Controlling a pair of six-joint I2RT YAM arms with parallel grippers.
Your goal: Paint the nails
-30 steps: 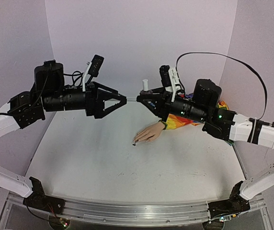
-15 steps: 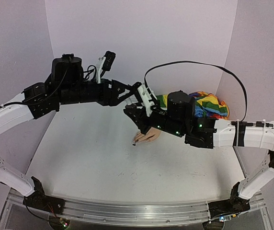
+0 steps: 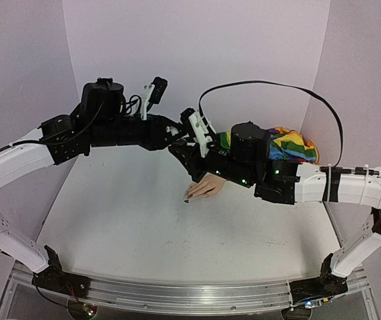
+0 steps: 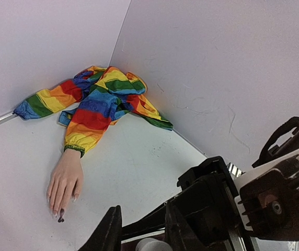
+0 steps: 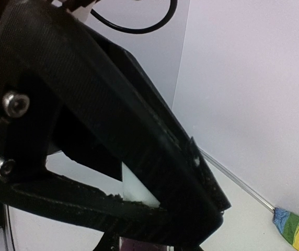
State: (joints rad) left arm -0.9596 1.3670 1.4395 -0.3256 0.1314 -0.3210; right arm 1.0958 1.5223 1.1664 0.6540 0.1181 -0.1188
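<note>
Nails [image 4: 55,210], one dark, on mannequin hand [image 4: 65,180] lying flat on surface [image 4: 13,167], rainbow sleeve [image 4: 87,120] trailing to the corner; left tool [image 4: 141,225] narrowly apart about a white piece [image 4: 150,244], grip uncertain; right tool [image 3: 182,152] closed together, contents hidden.

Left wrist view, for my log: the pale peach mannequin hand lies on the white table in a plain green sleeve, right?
No: the left wrist view shows a rainbow-striped fabric sleeve on the pale peach mannequin hand lying on the white table.
</note>
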